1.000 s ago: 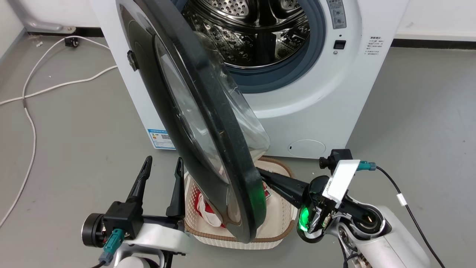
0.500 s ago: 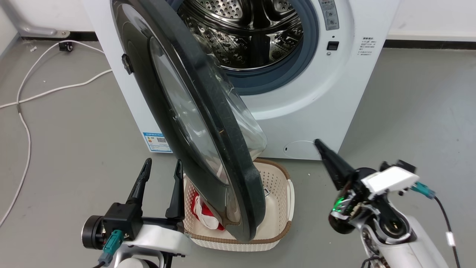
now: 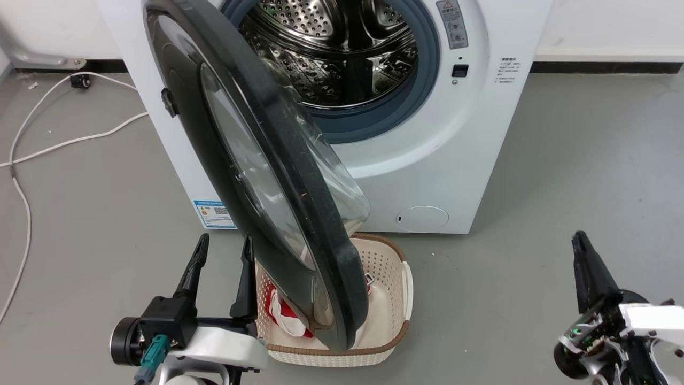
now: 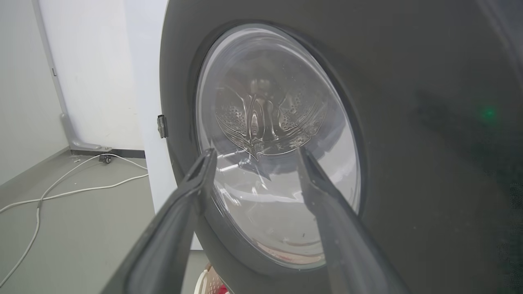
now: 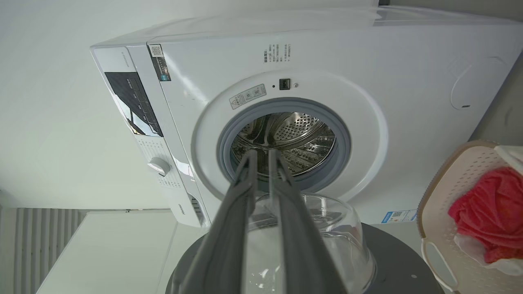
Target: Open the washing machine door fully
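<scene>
The washing machine door (image 3: 278, 176), glossy black with a bulging glass window, stands swung out from the white washing machine (image 3: 427, 160), its edge toward me. My left gripper (image 3: 223, 259) is open beside the door's outer face, touching nothing. In the left wrist view the left gripper (image 4: 256, 152) frames the window of the door (image 4: 408, 102). My right gripper (image 3: 580, 251) is slightly open and holds nothing, low on the right, well away from the door. The right wrist view looks along the right gripper (image 5: 261, 152) at the machine (image 5: 367, 61) and the door's glass bowl (image 5: 327, 228).
A cream laundry basket (image 3: 395, 278) with red cloth (image 3: 278, 310) sits on the floor under the door's lower edge; the basket (image 5: 433, 228) also appears in the right wrist view. White cables (image 3: 32, 144) lie on the grey floor at the left. Bare floor lies right of the machine.
My right gripper has drawn back from the door's lower edge to the lower right. The camera has shifted a little. The door and left gripper hold their places.
</scene>
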